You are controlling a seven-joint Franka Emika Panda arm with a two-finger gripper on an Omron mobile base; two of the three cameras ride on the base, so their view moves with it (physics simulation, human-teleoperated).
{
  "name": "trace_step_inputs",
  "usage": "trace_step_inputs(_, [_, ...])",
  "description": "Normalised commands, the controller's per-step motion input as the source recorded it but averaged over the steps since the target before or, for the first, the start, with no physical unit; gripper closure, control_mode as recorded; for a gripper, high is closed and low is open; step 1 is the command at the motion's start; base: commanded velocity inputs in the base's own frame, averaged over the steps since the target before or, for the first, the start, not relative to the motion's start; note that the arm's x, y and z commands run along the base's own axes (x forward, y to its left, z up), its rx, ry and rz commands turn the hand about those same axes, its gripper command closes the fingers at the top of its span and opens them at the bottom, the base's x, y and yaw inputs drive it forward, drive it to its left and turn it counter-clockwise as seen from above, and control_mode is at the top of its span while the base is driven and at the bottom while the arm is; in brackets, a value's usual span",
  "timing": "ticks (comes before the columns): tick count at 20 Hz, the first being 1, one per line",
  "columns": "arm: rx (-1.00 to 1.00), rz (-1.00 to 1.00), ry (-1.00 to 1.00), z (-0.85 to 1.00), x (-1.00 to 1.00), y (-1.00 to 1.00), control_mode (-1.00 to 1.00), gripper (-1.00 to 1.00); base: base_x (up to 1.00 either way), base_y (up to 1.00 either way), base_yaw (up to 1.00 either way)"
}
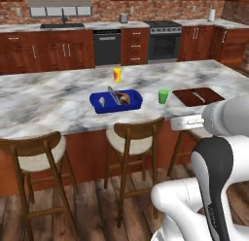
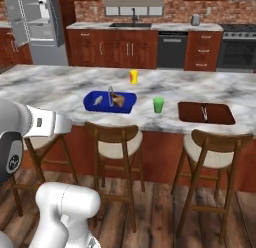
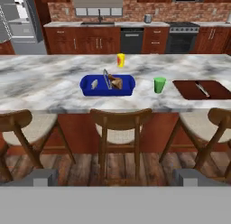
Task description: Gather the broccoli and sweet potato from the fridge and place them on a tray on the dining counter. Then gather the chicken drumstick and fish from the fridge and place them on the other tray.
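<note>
Seemingly halfway: the blue plastic tray on the marble dining counter holds 2 food items, the dark brown tray none. The gripper hangs released.

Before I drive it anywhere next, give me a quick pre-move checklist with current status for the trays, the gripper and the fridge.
1. Gripper open and holding nothing: ok.
2. Blue tray on the dining counter, with a pale item and a brown item already in it: ok; which foods they are, cannot tell.
3. Dark red tray loaded with food: not ok, just a thin utensil lies on it.
4. Fridge door open: ok.
5. Green cup and yellow bottle apart from both trays: ok.
</note>
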Motion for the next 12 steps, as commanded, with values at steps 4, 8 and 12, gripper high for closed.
trace_step_inputs(4, [0.0, 0.0, 0.0, 0.0, 0.0, 0.0, 1.0, -1.0, -0.87, 0.51, 0.0])
trace_step_inputs(8, [0.0, 0.0, 0.0, 0.0, 0.0, 0.0, 1.0, -1.0, -0.66, 0.9, 0.0])
trace_step_inputs(12, [0.0, 0.0, 0.0, 0.0, 0.0, 0.0, 1.0, -1.0, -0.06, 1.0, 0.0])
